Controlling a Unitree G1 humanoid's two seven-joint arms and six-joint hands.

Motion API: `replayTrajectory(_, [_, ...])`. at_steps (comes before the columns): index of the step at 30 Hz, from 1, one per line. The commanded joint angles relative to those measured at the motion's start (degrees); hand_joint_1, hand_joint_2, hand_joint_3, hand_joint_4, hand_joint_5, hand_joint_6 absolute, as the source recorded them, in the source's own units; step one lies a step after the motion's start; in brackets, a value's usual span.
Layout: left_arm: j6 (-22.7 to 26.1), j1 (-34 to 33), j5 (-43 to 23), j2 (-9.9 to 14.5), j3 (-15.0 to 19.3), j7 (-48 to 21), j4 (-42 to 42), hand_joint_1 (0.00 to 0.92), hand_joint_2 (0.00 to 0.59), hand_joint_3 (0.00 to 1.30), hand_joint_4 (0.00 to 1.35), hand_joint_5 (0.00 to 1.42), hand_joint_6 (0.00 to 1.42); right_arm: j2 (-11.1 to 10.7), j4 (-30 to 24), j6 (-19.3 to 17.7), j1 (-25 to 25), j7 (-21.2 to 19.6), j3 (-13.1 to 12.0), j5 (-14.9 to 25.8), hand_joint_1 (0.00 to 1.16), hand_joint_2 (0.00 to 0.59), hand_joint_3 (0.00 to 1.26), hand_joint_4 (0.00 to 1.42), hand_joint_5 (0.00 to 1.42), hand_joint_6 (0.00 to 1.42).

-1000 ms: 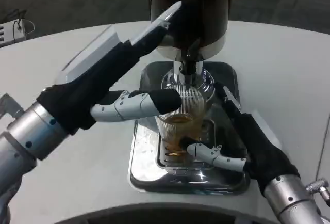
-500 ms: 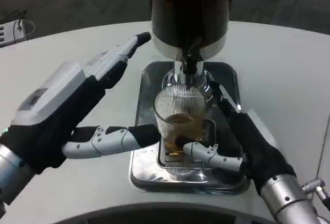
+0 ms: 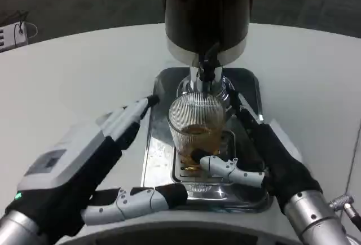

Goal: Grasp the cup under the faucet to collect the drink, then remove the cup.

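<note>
A ribbed clear glass cup point(image 3: 197, 128) with amber drink in its lower part stands on the steel drip tray point(image 3: 159, 90) right under the faucet point(image 3: 207, 69) of the dark dispenser point(image 3: 206, 13). My right hand point(image 3: 265, 157) is open around the cup from the right, not yet gripping it: its thumb lies across the cup's front near the base and the fingers reach behind the far side. At the lower left my left hand point(image 3: 90, 174) hovers over the table edge with fingers spread, apart from the cup and holding nothing.
The white round table point(image 3: 73, 81) stretches to both sides of the tray. A grey device point(image 3: 12, 33) with a cable lies at the far left edge. Dark floor lies beyond the table.
My left hand has pulled away from the dispenser and cup, moving down and toward me to the lower left. The right hand stays open around the cup, which stays under the faucet.
</note>
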Motion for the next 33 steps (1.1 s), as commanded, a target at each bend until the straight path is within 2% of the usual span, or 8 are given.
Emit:
replayTrajectory(1, [1.77, 4.32, 0.96, -0.75, -1.15, -0.64, -3.30, 0.000, 0.025, 0.00, 0.00, 0.00, 0.00, 0.22, 1.55, -2.03, -0.53, -0.19, -0.24, 0.88, 0.76, 0.229, 0.00, 0.00, 0.00, 0.00])
replayTrajectory(6, [3.72, 8.80, 1.27, -1.29, -1.18, -0.99, -7.10, 0.000, 0.026, 0.00, 0.00, 0.00, 0.00, 0.48, 3.15, -3.18, -1.27, -0.29, -0.48, 1.58, 0.76, 0.229, 0.00, 0.00, 0.00, 0.00])
replayTrajectory(13, [6.74, 12.45, 0.95, -1.01, 0.47, -1.87, -10.23, 0.000, 0.027, 0.00, 0.00, 0.00, 0.00, 1.61, 5.42, -5.27, -2.44, -0.48, -0.14, 2.41, 0.76, 0.229, 0.00, 0.00, 0.00, 0.00])
replayTrajectory(25, [7.35, 12.97, 0.23, 0.03, 1.71, -3.15, -10.06, 0.000, 0.027, 0.00, 0.00, 0.00, 0.00, 5.41, 11.84, -7.78, -5.82, -5.43, 1.42, 0.68, 0.76, 0.222, 0.00, 0.00, 0.00, 0.00])
replayTrajectory(33, [8.18, 12.60, -0.05, 0.78, 2.27, -4.15, -9.93, 0.000, 0.027, 0.00, 0.00, 0.00, 0.00, 6.89, 15.82, -9.89, -8.12, -7.59, 1.86, 0.64, 0.78, 0.206, 0.00, 0.00, 0.00, 0.00])
